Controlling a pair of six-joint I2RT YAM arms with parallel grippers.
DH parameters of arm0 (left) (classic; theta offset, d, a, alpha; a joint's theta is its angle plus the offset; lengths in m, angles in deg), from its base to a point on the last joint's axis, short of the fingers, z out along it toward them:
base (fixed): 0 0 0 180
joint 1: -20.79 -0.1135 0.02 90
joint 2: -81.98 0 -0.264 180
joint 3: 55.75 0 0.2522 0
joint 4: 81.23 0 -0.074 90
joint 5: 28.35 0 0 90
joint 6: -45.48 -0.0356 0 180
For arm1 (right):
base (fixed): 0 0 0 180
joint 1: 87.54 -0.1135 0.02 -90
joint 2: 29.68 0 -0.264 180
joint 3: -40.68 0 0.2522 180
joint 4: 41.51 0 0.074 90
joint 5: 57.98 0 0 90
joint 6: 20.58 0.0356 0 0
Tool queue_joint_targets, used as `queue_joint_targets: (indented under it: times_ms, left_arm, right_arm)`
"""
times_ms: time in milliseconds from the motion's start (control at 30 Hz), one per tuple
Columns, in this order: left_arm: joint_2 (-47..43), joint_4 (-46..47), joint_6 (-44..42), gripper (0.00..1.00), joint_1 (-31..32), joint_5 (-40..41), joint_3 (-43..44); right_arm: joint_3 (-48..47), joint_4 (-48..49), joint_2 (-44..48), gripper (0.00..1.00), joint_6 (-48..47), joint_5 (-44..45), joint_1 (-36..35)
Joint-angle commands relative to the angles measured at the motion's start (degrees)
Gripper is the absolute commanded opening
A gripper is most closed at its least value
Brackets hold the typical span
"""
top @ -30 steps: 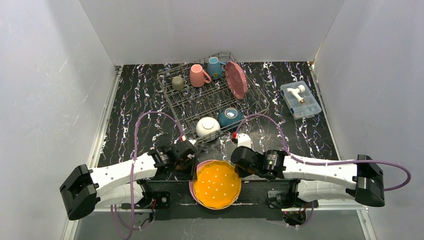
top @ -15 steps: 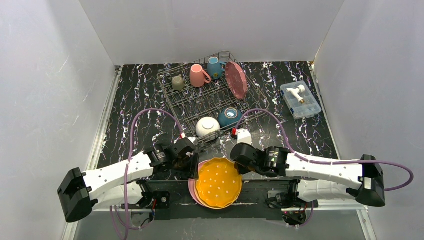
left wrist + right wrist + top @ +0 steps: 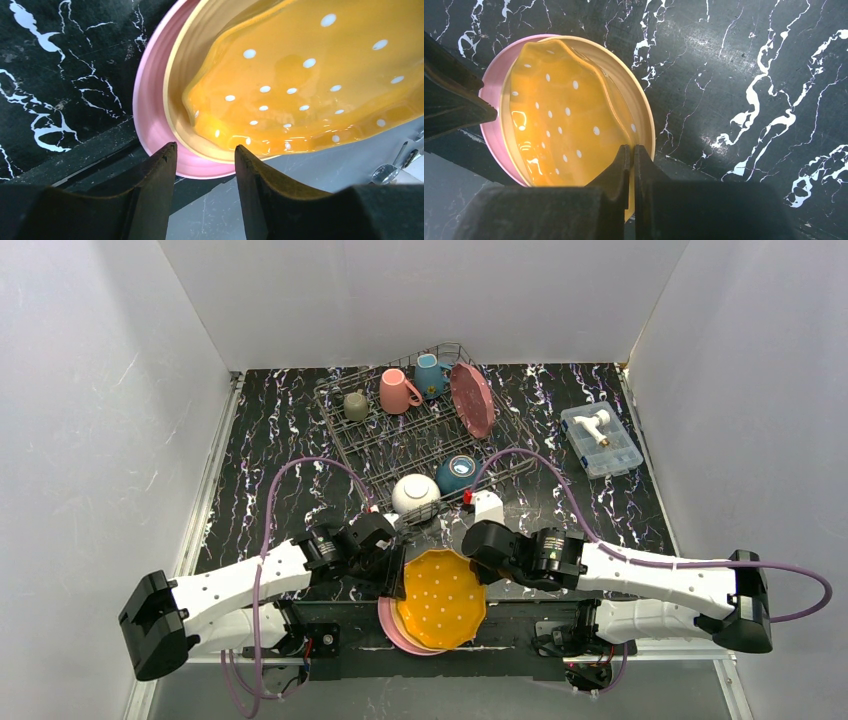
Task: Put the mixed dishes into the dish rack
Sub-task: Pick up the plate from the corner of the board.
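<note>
An orange dotted plate (image 3: 440,598) lies tilted on a yellow plate (image 3: 644,115) and a pink plate (image 3: 491,105), stacked at the table's near edge. My right gripper (image 3: 479,568) is shut on the orange plate's right rim (image 3: 574,125) and holds that side raised. My left gripper (image 3: 392,577) is open at the stack's left edge; in the left wrist view its gripper (image 3: 205,150) has the pink rim (image 3: 155,110) just beyond it. The dish rack (image 3: 380,445) holds three mugs, a dark red plate (image 3: 472,400), a white bowl (image 3: 415,493) and a teal bowl (image 3: 459,473).
A clear plastic box (image 3: 600,438) with a white item sits at the far right of the black marbled table. White walls close in the left, right and back. The plate stack overhangs the table's near edge above the arm bases.
The right gripper has tilted the orange plate up by its right rim and drawn it slightly away from me, baring the pink and yellow rims at the near left. The left gripper stays beside it.
</note>
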Motion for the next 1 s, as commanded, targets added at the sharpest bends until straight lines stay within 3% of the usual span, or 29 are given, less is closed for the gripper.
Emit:
queue_joint_targets:
  times_ms: [0, 567, 767, 967]
  left_arm:
    - [0.6, 1.04, 0.11, 0.45, 0.01, -2.34, 1.35]
    - [9.95, 9.53, 2.35, 0.44, 0.87, -2.66, -1.24]
    - [12.55, 11.86, 2.96, 0.34, 1.29, -1.67, -2.78]
    - [13.78, 13.49, 3.27, 0.18, 1.3, -1.13, -4.14]
  right_arm:
    - [-5.15, 0.47, 1.75, 0.01, -0.44, 2.94, -0.45]
    - [-6.62, -2.24, 2.17, 0.01, 0.29, 4.64, -0.78]
    - [-5.13, -2.87, 3.01, 0.01, 1.48, 5.18, -0.81]
    - [-3.1, -2.92, 4.11, 0.01, 2.76, 4.88, -0.81]
